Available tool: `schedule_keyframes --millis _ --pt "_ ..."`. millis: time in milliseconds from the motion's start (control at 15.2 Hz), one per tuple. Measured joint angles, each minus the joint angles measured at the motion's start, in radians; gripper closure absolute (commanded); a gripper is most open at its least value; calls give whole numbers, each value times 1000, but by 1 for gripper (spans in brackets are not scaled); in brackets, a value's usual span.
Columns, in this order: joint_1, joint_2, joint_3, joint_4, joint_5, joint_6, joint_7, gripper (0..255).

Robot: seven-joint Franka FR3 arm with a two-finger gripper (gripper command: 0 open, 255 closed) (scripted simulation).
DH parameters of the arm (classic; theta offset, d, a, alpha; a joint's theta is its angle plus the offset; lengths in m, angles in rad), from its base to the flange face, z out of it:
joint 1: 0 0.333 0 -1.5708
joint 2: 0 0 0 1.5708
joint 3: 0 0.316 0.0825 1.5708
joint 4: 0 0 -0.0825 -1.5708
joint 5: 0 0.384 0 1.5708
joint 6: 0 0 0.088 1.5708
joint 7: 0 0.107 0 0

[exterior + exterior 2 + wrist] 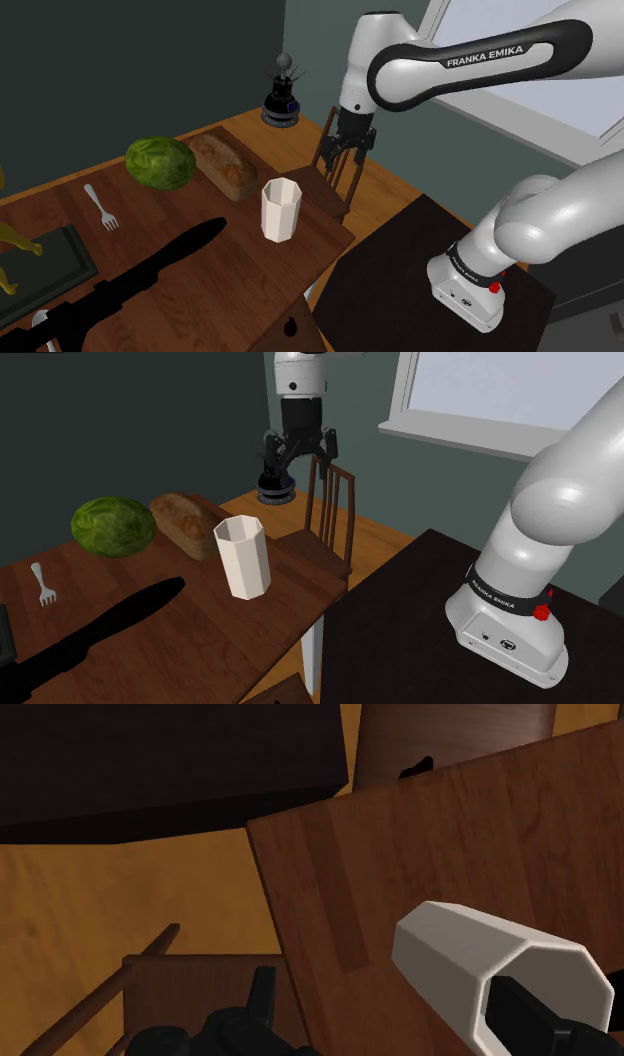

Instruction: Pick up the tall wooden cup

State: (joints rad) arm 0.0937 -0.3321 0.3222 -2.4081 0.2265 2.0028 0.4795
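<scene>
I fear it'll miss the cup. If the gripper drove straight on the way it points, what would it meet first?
The gripper would probably meet the table near its edge, beside the chair, not the white cup, which sits off toward one finger. Depth is unclear; the chair might come first.

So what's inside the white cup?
Only the plain white inner wall near the rim of the cup shows, and nothing sticks out. The bottom is hidden by the cup's own side, and in the wrist view a black finger covers the opening.
</scene>
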Motion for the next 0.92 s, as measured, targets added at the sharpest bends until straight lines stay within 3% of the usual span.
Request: schedule_keyframes --millis 264,660,924 --pt "5 148 65 52 -38 101 109 0" --pt "25 391 119 172 -159 212 289 0" --pt "29 439 117 175 -187 254 311 0"
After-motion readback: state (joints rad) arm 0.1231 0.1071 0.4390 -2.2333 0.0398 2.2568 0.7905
